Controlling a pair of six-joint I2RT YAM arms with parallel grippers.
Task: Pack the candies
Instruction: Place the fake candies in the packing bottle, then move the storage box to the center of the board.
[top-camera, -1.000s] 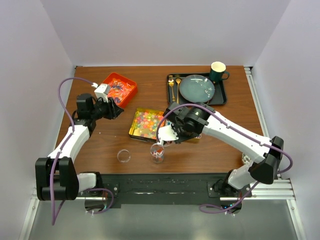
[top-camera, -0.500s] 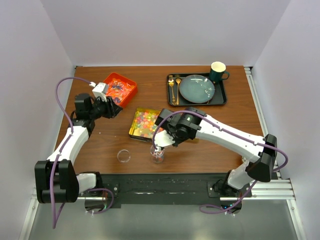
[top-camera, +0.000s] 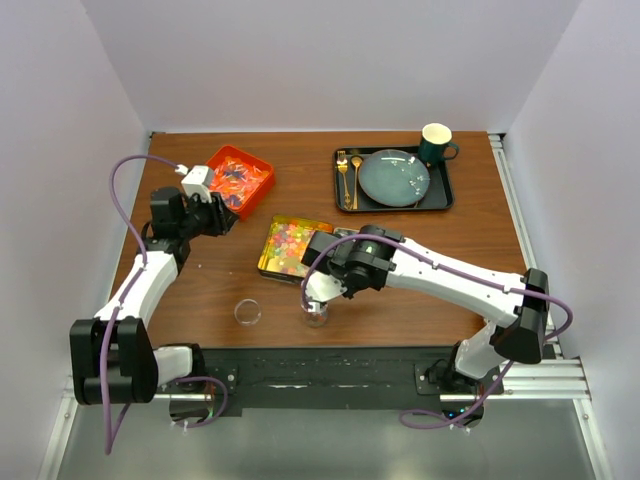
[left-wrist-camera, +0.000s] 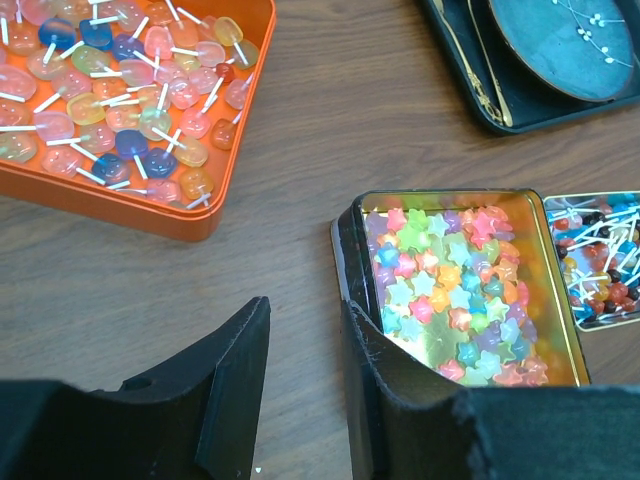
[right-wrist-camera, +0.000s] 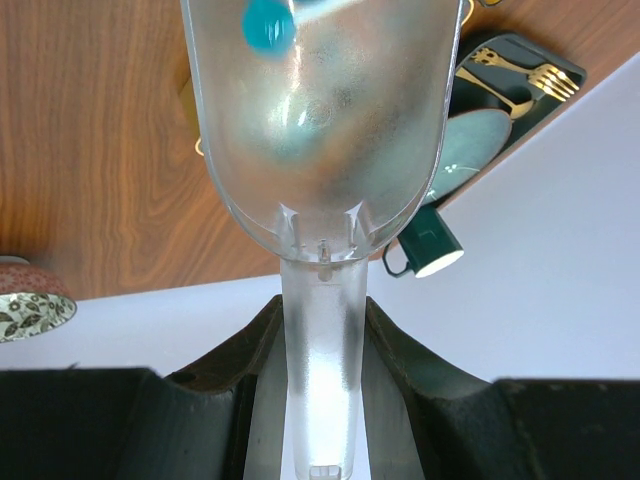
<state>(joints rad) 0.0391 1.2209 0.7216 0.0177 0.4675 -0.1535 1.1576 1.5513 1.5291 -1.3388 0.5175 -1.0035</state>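
Brown wooden counter (top-camera: 450, 260): carries the tin
Gold rectangular tin (left-wrist-camera: 557, 300): holds glossy multicoloured star candies (left-wrist-camera: 440, 290)
Right claw (right-wrist-camera: 322, 315): clenched on clear plastic scoop (right-wrist-camera: 320, 130)
Left claw (left-wrist-camera: 303, 275): released, empty, just beside the tin

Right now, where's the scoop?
The scoop is in the right gripper, shut on its handle, filling the right wrist view. From the top, that gripper hangs over the glass near the front edge, just right of the other glass.

Black tray (top-camera: 445, 196) holds teal plate (top-camera: 394, 177), gold cutlery (top-camera: 350, 178).
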